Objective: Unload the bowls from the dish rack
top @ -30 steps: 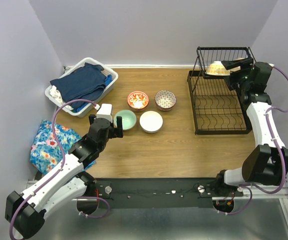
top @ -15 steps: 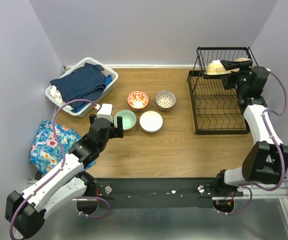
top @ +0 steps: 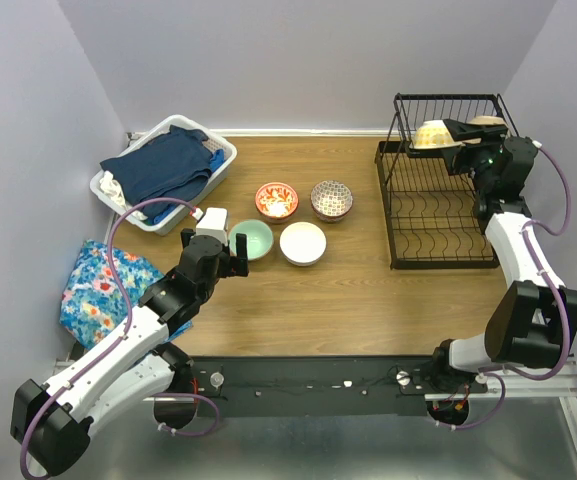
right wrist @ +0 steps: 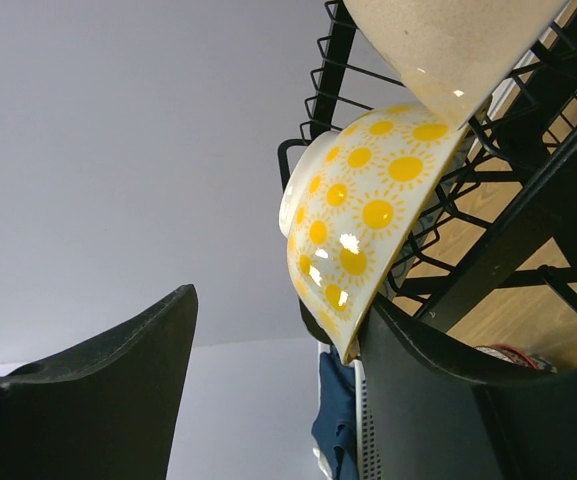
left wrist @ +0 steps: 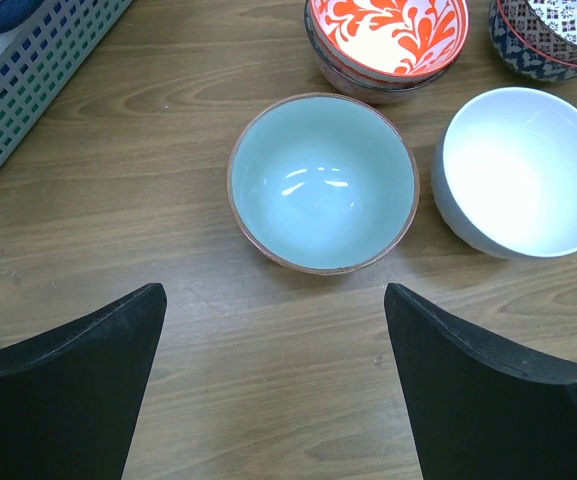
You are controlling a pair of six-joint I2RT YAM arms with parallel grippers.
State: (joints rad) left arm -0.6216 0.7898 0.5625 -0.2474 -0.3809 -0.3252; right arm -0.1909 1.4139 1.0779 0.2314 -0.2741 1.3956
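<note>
1. We are finding the dish rack [top: 438,215] standing along the right edge of the worktop [top: 348,300], reaching toward the far right corner.
2. Two bowls are resting tilted on its upper tier: a cream bowl with yellow dots [right wrist: 368,210] and, just beside it, a beige bowl [right wrist: 448,40].
3. The right gripper [right wrist: 280,295] is reaching up to that tier. Its jaws are standing apart around the dotted bowl's rim, one finger against the bowl and the other well clear (so nothing is being clamped).
4. Six bowls are sitting upright around the middle of the worktop: a mint bowl [left wrist: 323,185] and a white bowl [left wrist: 523,170] side by side, with a red-orange floral bowl [left wrist: 388,35] and a dark patterned bowl [left wrist: 548,35], each stacked in another bowl, behind them.
5. The left gripper [left wrist: 273,295] is hovering just on the near side of the mint bowl, jaws spread wide and holding nothing.
6. A white laundry basket [top: 213,175] of blue clothes is occupying the far left corner, and a floral cloth [top: 98,290] is lying at the left edge.
</note>
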